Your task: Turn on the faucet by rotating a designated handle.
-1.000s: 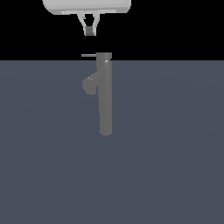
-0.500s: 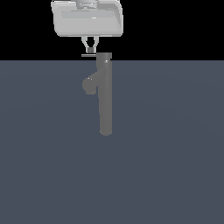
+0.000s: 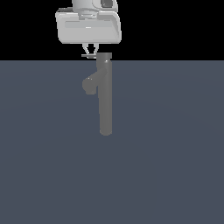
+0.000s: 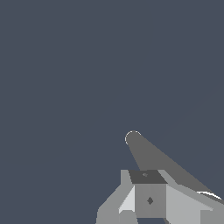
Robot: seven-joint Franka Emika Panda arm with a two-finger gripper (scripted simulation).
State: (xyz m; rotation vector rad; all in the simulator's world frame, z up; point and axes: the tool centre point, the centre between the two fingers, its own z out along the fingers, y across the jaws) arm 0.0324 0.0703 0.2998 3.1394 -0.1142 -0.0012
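Faucet (image 3: 105, 96) stands upright on dark floor (image 3: 175, 153), stubby spout (image 3: 90, 84) branching off toward exterior view's left. Handle (image 3: 89, 56) juts same way from column's cap. Gripper (image 3: 90, 51) hangs right above handle, fingertips at rod level, close together w/ narrow gap; can't tell if pinching rod. Wrist view: fingers (image 4: 148, 199) over column.

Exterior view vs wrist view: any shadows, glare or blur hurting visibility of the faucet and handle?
Exterior view: flat, sharp render with no cast shadows or glare; the faucet has only soft shading, but the thin handle is faint against the black backdrop, under the hand. Wrist view: also sharp and shadowless; grey hand parts crowd one corner, and the handle can't be picked out.
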